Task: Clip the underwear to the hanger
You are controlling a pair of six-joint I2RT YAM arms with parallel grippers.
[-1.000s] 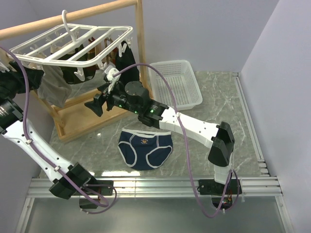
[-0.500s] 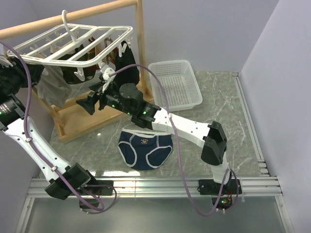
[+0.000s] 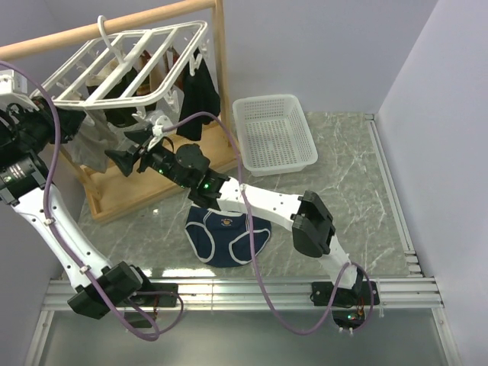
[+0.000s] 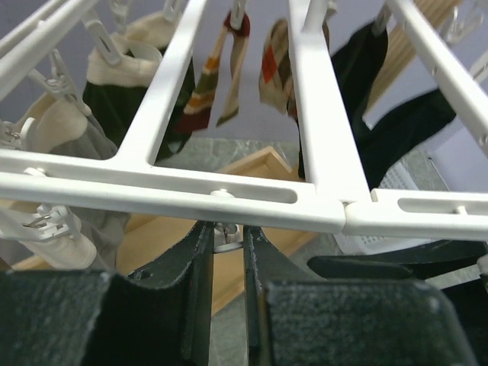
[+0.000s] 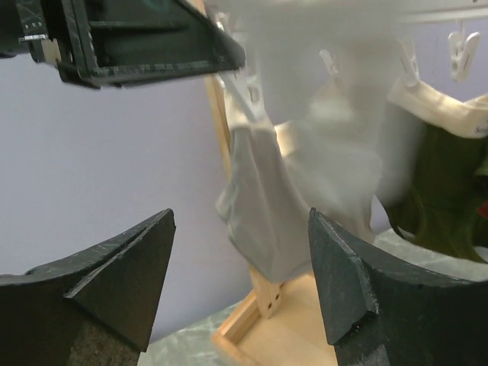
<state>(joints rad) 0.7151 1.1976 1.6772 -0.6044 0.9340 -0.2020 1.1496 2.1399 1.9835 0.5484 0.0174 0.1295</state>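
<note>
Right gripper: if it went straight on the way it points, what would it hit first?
Probably the pale grey cloth hanging from the hanger, dead ahead of the right gripper; how far off is unclear.

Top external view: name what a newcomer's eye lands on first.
The white hanger, crowded with clipped garments, hangs tilted from the wooden rail at upper left. The navy underwear lies flat on the table, while the open right gripper reaches toward the hanger.

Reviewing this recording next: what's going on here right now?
The left gripper is up at the white hanger, jaws closed on one small dangling clip under its frame. The right gripper reaches beneath the hanger with jaws open, holding nothing. The navy underwear lies flat on the table, not yet clipped.
</note>
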